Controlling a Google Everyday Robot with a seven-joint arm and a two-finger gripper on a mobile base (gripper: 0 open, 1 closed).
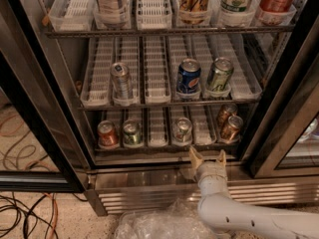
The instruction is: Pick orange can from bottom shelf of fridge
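The fridge stands open in front of me. On its bottom shelf, the orange can stands at the front of the rightmost lane, with a second copper can right behind it. A red can, a green can and a silver can stand in the lanes to its left. My gripper is open and empty. It sits just below the shelf's front edge, between the silver can and the orange can, pointing into the fridge.
The middle rack holds a silver can, a blue Pepsi can and a green can. Cans stand on the top rack. The black door frame stands close on the right. Cables and a plastic bag lie on the floor.
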